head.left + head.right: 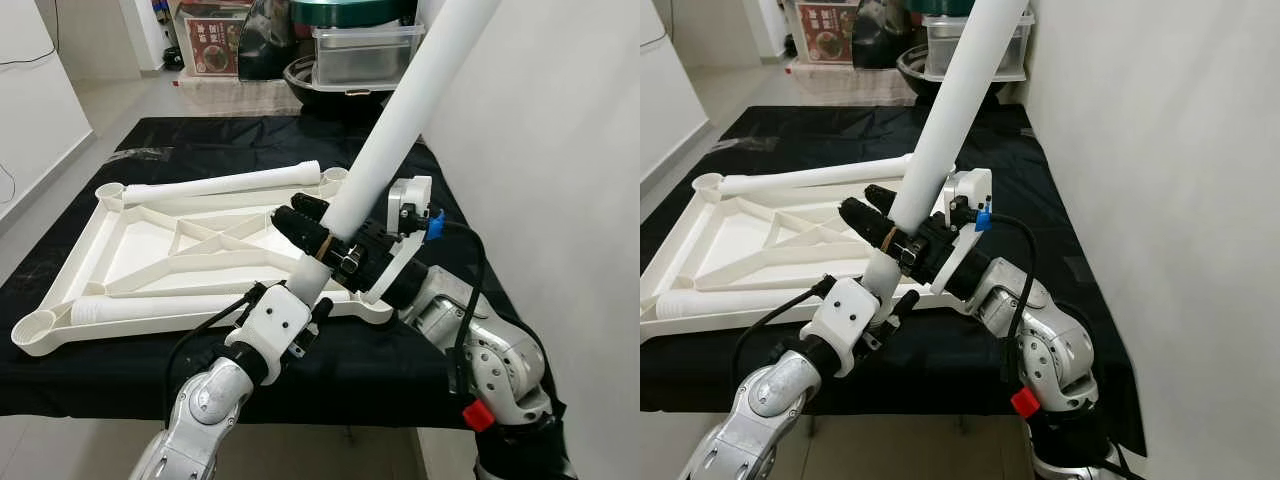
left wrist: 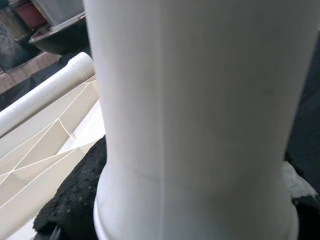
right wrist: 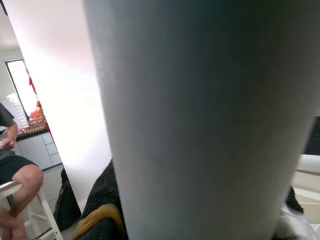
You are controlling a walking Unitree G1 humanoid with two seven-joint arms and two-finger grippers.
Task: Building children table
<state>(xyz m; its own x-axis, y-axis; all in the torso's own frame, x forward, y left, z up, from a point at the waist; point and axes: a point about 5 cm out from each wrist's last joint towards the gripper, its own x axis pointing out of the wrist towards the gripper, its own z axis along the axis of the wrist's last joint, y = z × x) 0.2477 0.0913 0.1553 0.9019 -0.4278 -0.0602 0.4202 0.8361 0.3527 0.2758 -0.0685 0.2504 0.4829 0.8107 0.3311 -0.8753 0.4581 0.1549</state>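
A long white table leg (image 1: pixel 400 120) stands tilted above the near right corner of the white table top (image 1: pixel 150 245), which lies upside down on a counter (image 1: pixel 400 365) covered with a black cloth. The lower end of the leg is held by both grippers. The right gripper (image 1: pixel 315 228) has its jaws closed around the leg from the right side — its black fingers (image 1: pixel 300 210) wrap the tube just above the narrower end. The left gripper (image 1: pixel 300 300) is right below it, at the narrow end of the leg; I cannot tell how its jaws stand. Two more white legs lie on the table top, one leg (image 1: pixel 225 183) along the far edge and one leg (image 1: pixel 150 308) along the near edge. In the right wrist view a person (image 3: pixel 12 170) sits on a stool.
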